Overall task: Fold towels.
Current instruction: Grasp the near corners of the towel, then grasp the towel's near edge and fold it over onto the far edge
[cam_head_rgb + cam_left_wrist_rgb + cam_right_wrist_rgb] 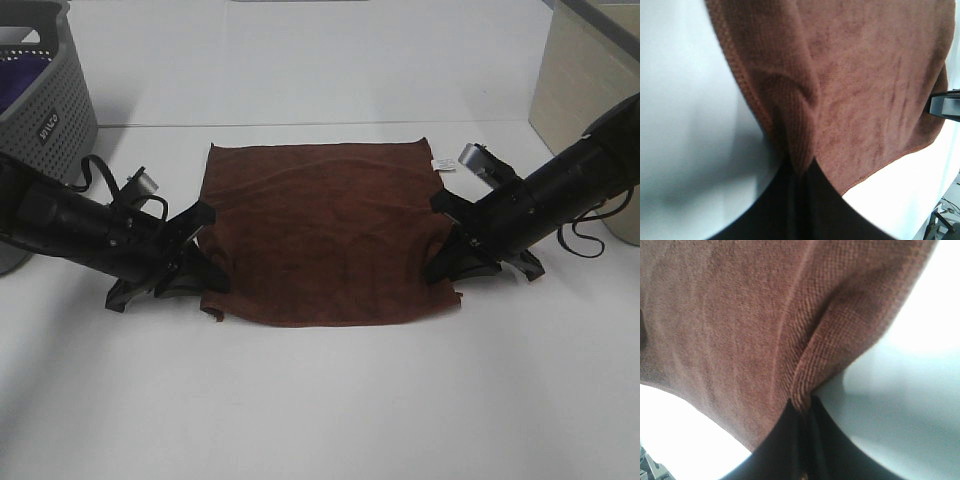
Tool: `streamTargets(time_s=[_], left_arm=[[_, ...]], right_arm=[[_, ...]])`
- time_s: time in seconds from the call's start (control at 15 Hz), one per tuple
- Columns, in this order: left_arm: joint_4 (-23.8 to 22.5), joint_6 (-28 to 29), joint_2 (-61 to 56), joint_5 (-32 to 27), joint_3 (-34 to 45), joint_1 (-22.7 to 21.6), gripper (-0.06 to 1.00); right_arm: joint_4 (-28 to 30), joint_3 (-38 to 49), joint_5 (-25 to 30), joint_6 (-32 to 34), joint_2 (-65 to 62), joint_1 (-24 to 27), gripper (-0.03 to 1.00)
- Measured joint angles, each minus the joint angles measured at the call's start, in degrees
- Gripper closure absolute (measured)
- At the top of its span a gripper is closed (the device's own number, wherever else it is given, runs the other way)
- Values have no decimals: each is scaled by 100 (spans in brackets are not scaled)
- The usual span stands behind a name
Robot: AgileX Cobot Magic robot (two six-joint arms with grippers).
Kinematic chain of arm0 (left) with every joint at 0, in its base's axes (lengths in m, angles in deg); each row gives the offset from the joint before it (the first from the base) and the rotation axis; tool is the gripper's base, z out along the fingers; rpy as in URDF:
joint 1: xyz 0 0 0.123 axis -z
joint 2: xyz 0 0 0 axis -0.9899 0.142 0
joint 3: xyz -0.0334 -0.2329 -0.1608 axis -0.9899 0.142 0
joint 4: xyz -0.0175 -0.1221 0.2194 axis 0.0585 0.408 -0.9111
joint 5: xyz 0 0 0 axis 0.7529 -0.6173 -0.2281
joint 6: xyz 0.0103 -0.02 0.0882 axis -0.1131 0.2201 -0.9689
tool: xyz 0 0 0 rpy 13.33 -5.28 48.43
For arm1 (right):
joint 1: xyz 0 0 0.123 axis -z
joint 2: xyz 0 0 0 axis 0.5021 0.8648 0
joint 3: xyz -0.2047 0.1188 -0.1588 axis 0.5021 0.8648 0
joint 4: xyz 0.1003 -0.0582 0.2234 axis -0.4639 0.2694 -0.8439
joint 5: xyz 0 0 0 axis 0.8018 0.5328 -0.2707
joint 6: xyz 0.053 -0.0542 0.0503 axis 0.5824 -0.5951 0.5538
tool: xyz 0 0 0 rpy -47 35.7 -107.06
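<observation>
Basket of grey perforated plastic (40, 110) stands at the far left of the white table (320, 410). The small label on its wall is too blurred to read.

Next comes the left gripper (197, 255), lying low on the table, its jaws closed on a pucker of the left edge of the dark reddish-brown square plush towel (320, 235). The towel lies spread flat at the middle of the table, squarely between the 2 arms, so neither arm is nearer. The right gripper (452, 250) mirrors the left, its jaws pinched shut on the towel's right edge.

Both holds sit toward the near half of the side edges. A fold would likely turn on an axis running left to right, carrying the near edge over to the far one.

A small white tag (441, 163) sits at the far right corner, its print too small to read. A beige box (580, 75) stands beyond, at the far right.
</observation>
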Motion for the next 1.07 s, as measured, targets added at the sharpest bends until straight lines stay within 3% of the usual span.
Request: streamTargets(time_s=[0.2,0.4,0.73,1.07], left_arm=[[-607,453,-138,-29,166,0,94],[-756,516,-705,115,819,0,94],[-802,516,-1175,109,1851,40,94],[-888,722,-1518,86,1513,40,94]], right_arm=[[401,0,92,355,-241,0,97],[441,304,281,516,-441,-6,97],[304,1702,103,527,-1089,-17,97],[435,1524,63,527,-1261,-34,97]])
